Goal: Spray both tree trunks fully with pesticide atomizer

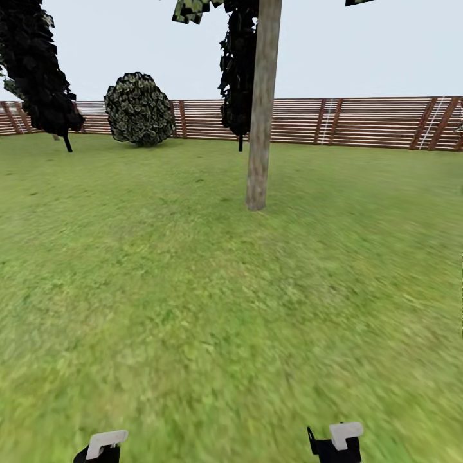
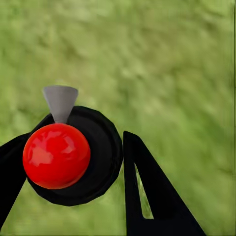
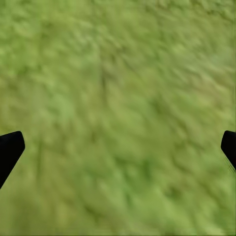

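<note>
The pesticide atomizer [image 2: 56,155] has a glossy red ball top, a round black body and a grey cone nozzle. My left gripper [image 2: 78,140] is shut on it, with a black finger on each side, above grass. My right gripper [image 3: 118,147] is open over bare lawn, and only its two black fingertips [image 3: 10,150] show, far apart. One tree stands ahead on the lawn, slightly right of centre. Its tree trunk [image 1: 260,128] is a thick, pale grey-brown, mottled column. I see no pesticide on the bark. Both arm ends [image 1: 103,447] [image 1: 341,440] sit low at the head view's near edge.
Green grass [image 1: 193,308] stretches from me to the trunk. A brown slatted fence [image 1: 360,122] closes the far side. A round bush [image 1: 138,109] and dark narrow trees [image 1: 38,71] [image 1: 238,71] stand near the fence.
</note>
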### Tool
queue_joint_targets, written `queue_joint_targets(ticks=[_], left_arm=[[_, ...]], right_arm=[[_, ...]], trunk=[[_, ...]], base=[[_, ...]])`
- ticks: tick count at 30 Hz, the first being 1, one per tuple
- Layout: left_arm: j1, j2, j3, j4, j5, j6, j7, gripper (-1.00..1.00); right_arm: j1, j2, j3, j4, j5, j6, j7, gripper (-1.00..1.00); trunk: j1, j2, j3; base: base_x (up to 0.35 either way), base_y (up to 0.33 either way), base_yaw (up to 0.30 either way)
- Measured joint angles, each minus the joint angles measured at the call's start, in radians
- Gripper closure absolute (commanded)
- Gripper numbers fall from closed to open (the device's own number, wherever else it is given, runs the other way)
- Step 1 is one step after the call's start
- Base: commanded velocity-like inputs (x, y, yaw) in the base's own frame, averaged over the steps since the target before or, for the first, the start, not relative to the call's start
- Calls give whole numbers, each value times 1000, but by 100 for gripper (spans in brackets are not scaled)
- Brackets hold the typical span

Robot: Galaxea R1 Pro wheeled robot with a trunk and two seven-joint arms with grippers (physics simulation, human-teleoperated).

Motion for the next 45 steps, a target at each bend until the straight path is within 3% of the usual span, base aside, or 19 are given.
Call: queue_joint_targets(ticks=[8, 45], left_arm=[[0, 0, 0, 0, 0, 1, 0, 100], [0, 0, 0, 0, 0, 1, 0, 100]], right_arm=[[0, 0, 0, 0, 0, 0, 0, -100], [0, 0, 0, 0, 0, 0, 0, -100]], trunk=[[0, 0, 0], [0, 0, 0]], base=[[338, 0, -125], [338, 0, -1]])
